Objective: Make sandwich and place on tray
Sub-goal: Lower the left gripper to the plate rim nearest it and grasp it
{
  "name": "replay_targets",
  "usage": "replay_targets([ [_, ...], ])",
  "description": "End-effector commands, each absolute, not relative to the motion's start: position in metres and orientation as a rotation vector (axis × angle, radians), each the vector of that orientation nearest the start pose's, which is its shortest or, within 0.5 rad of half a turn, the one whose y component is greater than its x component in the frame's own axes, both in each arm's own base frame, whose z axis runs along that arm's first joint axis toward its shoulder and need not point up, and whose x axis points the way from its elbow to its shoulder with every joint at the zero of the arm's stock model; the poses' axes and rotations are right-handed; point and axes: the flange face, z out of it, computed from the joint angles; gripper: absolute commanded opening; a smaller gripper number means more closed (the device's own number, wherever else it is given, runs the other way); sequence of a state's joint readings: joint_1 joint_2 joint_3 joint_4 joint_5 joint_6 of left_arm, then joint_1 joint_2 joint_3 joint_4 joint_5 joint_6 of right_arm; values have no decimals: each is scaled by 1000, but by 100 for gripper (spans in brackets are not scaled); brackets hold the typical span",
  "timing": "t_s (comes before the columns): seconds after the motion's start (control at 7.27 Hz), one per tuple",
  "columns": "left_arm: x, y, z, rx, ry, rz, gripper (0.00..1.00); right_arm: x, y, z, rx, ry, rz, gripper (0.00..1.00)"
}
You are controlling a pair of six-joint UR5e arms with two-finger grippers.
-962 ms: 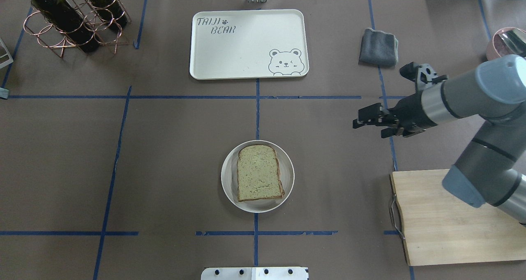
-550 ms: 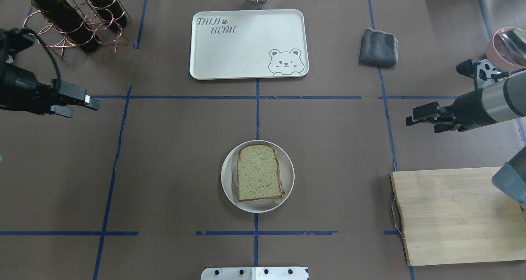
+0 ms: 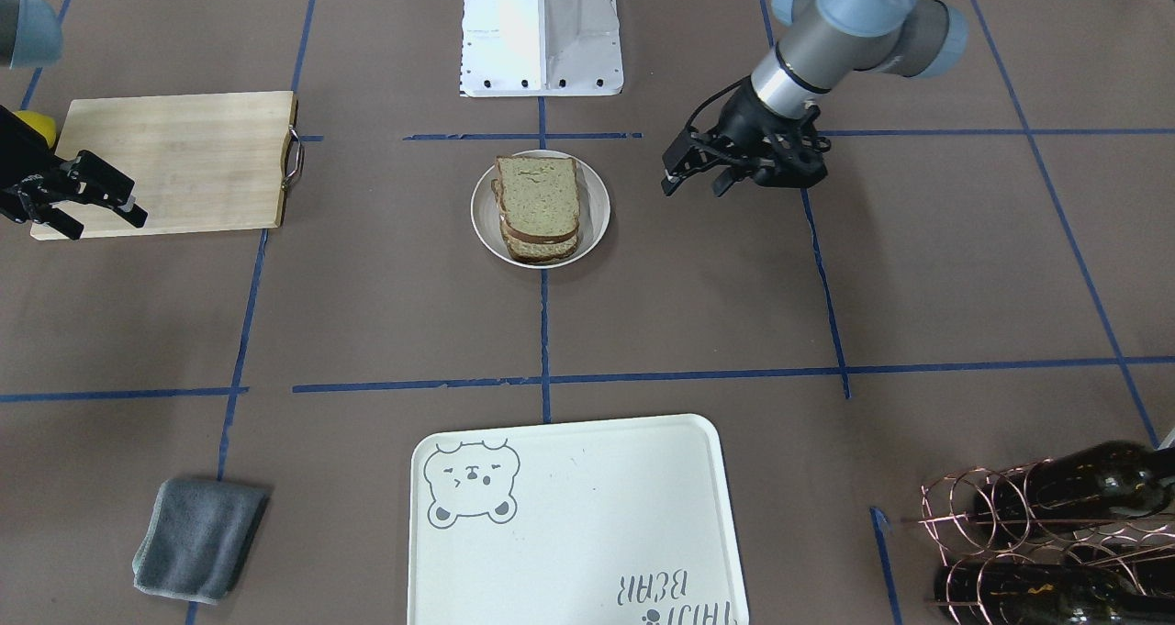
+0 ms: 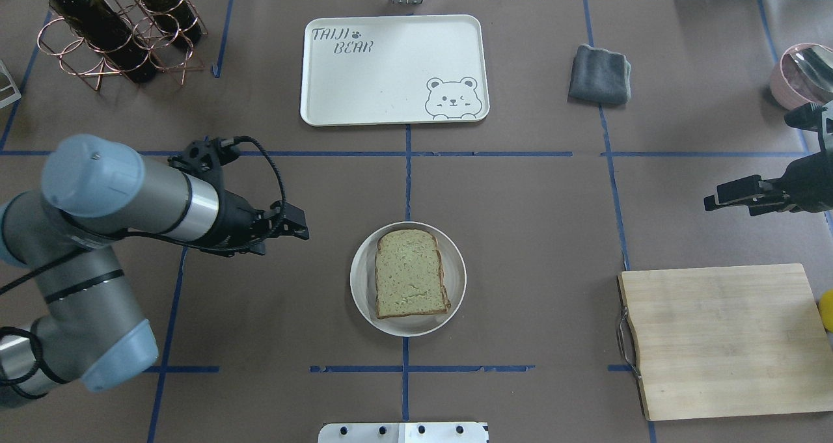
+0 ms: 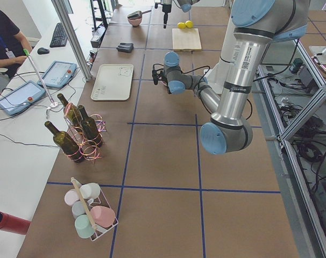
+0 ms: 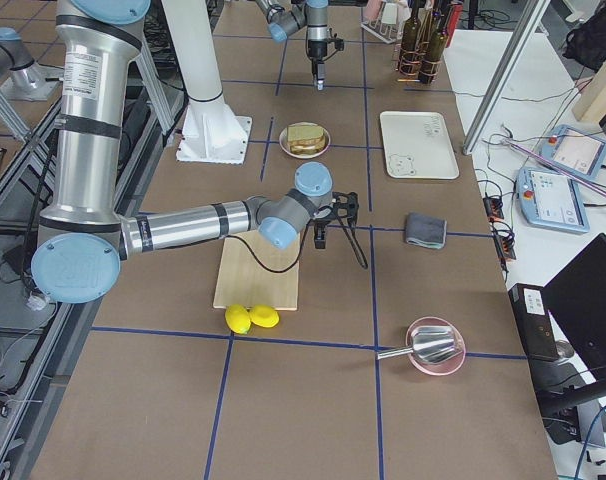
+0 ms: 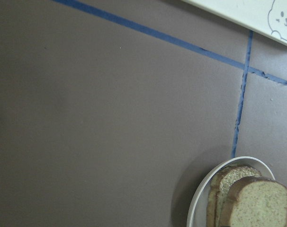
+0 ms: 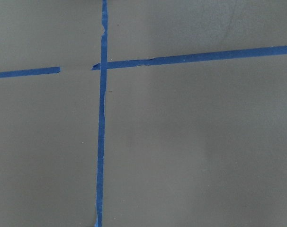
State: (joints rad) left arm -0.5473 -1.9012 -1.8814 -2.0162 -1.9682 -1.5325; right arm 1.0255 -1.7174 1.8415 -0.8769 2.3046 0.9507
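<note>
cream tray (image 4: 390, 72) with grey bear outline, tan brown-crusted sandwich (image 4: 410, 274), white plate (image 4: 359, 280), grey cloth (image 4: 599, 74)

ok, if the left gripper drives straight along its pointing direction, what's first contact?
Likely the bare table, short of the plate: the left gripper points mostly down, and its wrist view centres on bare table, sandwich in the corner.

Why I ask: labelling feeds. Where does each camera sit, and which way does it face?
Front-facing: across the table, facing the robot base, looking down; left gripper view-right, right gripper view-left.
Overhead: behind the robot, looking forward and down; both arms show.
Exterior left: table's left end, looking along it; left arm near.
Exterior right: opposite end; right arm near.
Left wrist: down on taped table, sandwich in the corner; no gripper visible.
Right wrist: down on taped table; no gripper visible.
Shared: front-facing and overhead show tray and sandwich.
</note>
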Motion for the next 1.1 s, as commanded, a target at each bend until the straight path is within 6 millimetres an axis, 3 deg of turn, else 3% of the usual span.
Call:
replay_targets([
  [0.0,507,-361,260,-4,1038,-242,73,-175,-417,514,99,-1031,67,100],
  [0.28,537,-356,268,-24,1016,-218,63,-175,-416,511,95,-1044,58,100],
  [0.96,567,-338,264,-38,1038,-171,57,-175,-416,511,88,-1048,55,100],
])
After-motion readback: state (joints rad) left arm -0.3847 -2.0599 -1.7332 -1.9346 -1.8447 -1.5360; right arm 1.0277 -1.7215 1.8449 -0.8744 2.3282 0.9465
